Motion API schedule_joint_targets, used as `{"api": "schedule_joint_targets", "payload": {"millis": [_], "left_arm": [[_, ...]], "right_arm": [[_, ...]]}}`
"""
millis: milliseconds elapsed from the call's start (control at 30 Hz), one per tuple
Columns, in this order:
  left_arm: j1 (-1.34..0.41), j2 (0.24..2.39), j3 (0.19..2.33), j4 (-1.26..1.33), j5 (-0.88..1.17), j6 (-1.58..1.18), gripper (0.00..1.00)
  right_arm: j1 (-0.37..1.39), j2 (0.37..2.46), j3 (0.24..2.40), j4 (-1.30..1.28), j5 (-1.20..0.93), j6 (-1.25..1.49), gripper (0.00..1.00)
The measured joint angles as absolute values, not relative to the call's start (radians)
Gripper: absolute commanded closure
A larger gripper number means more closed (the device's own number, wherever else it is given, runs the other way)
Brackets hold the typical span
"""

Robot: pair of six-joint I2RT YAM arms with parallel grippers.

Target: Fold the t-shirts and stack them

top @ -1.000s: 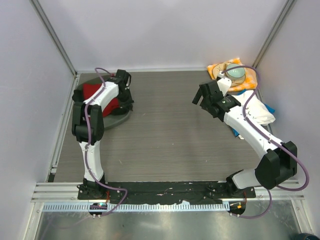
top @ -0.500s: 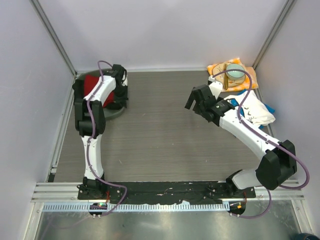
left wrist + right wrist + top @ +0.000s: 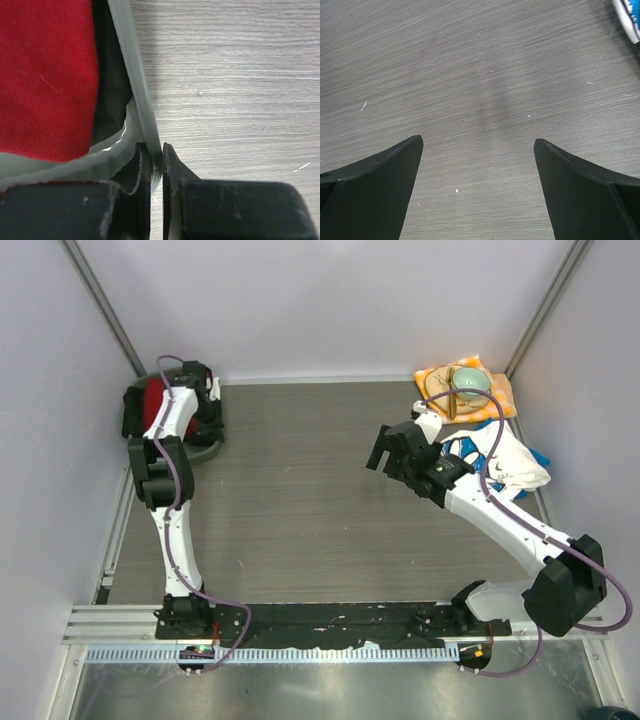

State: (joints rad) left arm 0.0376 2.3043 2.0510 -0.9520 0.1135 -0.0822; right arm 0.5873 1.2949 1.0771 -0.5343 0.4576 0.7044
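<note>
The red t-shirt (image 3: 148,400) lies bunched in a grey round basin (image 3: 198,446) in the far left corner. It fills the left of the left wrist view (image 3: 45,75). My left gripper (image 3: 212,418) is shut on the basin's rim (image 3: 140,100), with the jaws pinching its thin edge (image 3: 156,165). The white daisy-print t-shirt (image 3: 508,462) with blue cloth lies crumpled at the right wall. Its edge shows in the right wrist view (image 3: 627,15). My right gripper (image 3: 378,454) is open and empty over bare table (image 3: 478,145), left of that shirt.
A small orange-yellow cloth (image 3: 500,398) with a pale green bowl (image 3: 470,385) lies in the far right corner. Walls and metal frame posts close in the table on the left, back and right. The grey wood-grain tabletop (image 3: 310,490) lies between the arms.
My left gripper has dragged the basin with the red shirt left and back into the corner. My right gripper has moved left, away from the white shirt.
</note>
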Motion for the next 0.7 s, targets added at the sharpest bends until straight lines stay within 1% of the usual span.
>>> {"api": "schedule_joint_targets", "payload": {"millis": [33,67,100,133,200,233,300,333,433,567,633,700], "left_arm": [[0.041,2.302,2.049,-0.950,0.108,-0.088,0.82],[0.042,2.299,2.047,-0.949,0.100,-0.094,0.76],[0.042,2.295,2.041,-0.944,0.095,-0.095,0.66],[0.041,2.285,2.026,-0.931,0.089,-0.102,0.59],[0.042,2.267,1.996,-0.930,0.081,-0.113,0.50],[0.043,2.261,1.986,-0.940,0.079,-0.124,0.41],[0.046,2.250,1.983,-0.957,0.078,-0.137,0.31],[0.046,2.239,1.983,-0.963,0.074,-0.148,0.29],[0.046,2.181,1.985,-0.966,0.051,-0.170,0.27],[0.047,2.089,2.024,-0.955,-0.036,-0.208,0.28],[0.055,2.061,2.044,-0.934,-0.084,-0.237,0.32],[0.072,2.059,2.076,-0.927,-0.115,-0.275,0.32]], "right_arm": [[0.589,1.299,1.075,-0.530,0.451,0.704,0.00],[0.593,1.305,1.074,-0.525,0.445,0.704,0.00],[0.598,1.309,1.071,-0.521,0.440,0.704,0.00],[0.605,1.313,1.068,-0.517,0.438,0.704,0.00],[0.620,1.317,1.063,-0.514,0.437,0.704,0.00],[0.629,1.318,1.060,-0.512,0.436,0.704,0.00],[0.638,1.318,1.058,-0.508,0.435,0.704,0.00],[0.643,1.318,1.056,-0.505,0.435,0.704,0.00],[0.654,1.317,1.050,-0.496,0.436,0.705,0.00],[0.661,1.317,1.034,-0.487,0.436,0.706,0.00],[0.662,1.317,1.029,-0.486,0.436,0.707,0.00],[0.665,1.317,1.025,-0.483,0.436,0.709,0.00]]}}
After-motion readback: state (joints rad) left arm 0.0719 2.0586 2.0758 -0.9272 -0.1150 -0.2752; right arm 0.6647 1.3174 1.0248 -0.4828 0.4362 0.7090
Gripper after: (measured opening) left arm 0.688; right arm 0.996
